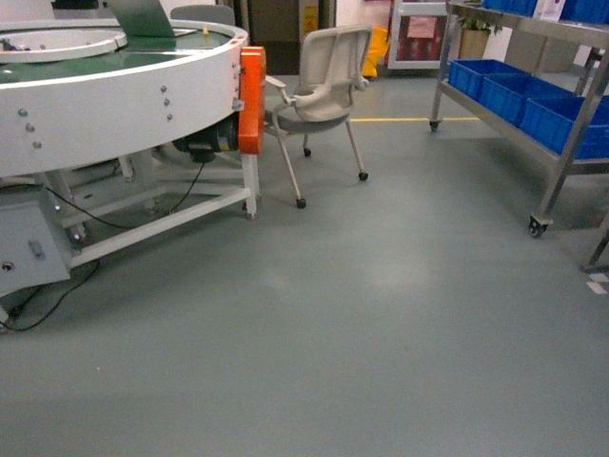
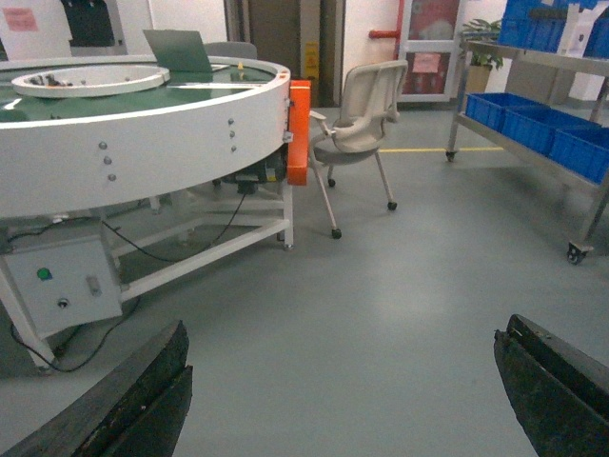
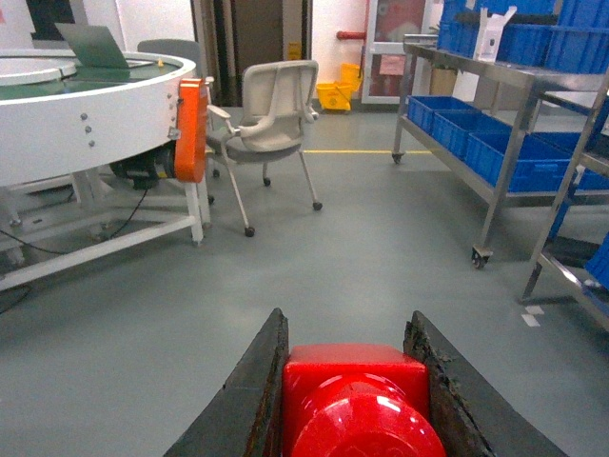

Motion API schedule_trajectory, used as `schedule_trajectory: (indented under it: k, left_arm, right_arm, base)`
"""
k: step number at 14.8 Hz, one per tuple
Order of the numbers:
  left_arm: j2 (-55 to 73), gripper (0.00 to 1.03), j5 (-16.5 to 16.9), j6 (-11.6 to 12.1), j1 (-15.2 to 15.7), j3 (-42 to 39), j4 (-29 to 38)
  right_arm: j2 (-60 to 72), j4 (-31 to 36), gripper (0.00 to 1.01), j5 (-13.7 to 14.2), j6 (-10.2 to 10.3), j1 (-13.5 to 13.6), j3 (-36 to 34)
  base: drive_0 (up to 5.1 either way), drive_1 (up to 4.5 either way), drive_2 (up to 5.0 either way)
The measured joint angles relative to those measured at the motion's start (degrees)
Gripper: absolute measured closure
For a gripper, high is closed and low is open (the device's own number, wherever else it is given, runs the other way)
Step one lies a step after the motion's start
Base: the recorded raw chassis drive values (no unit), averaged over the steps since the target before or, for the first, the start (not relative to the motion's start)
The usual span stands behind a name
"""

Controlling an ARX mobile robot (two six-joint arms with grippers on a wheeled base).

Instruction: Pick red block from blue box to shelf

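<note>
The glossy red block (image 3: 354, 400) fills the bottom of the right wrist view, its round stud facing the camera. My right gripper (image 3: 347, 328) is shut on it, one dark finger pressed against each side. My left gripper (image 2: 343, 367) is open over bare floor with nothing between its fingers (image 2: 143, 395). The steel shelf (image 1: 571, 143) on caster wheels stands at the right of the head view, and again as the shelf (image 3: 514, 114) in the right wrist view. Blue boxes are in view. Neither gripper shows in the head view.
Dark blue crates (image 1: 514, 95) sit on the shelf's lower tier. A white round conveyor table (image 1: 124, 86) with an orange guard (image 1: 252, 100) stands at the left, cables on the floor beneath it. A wheeled office chair (image 1: 324, 86) is beside it. Grey floor (image 1: 362, 314) lies ahead.
</note>
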Motion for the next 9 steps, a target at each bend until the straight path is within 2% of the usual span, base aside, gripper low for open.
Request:
schedule_trajectory:
  k: [9]
  left_arm:
    - [0.00, 0.05, 0.04, 0.00, 0.00, 0.00, -0.09]
  right_arm:
    - [0.00, -0.11, 0.73, -0.02, 0.00, 0.00, 0.00]
  base:
    - [0.0, 4.17, -4.1]
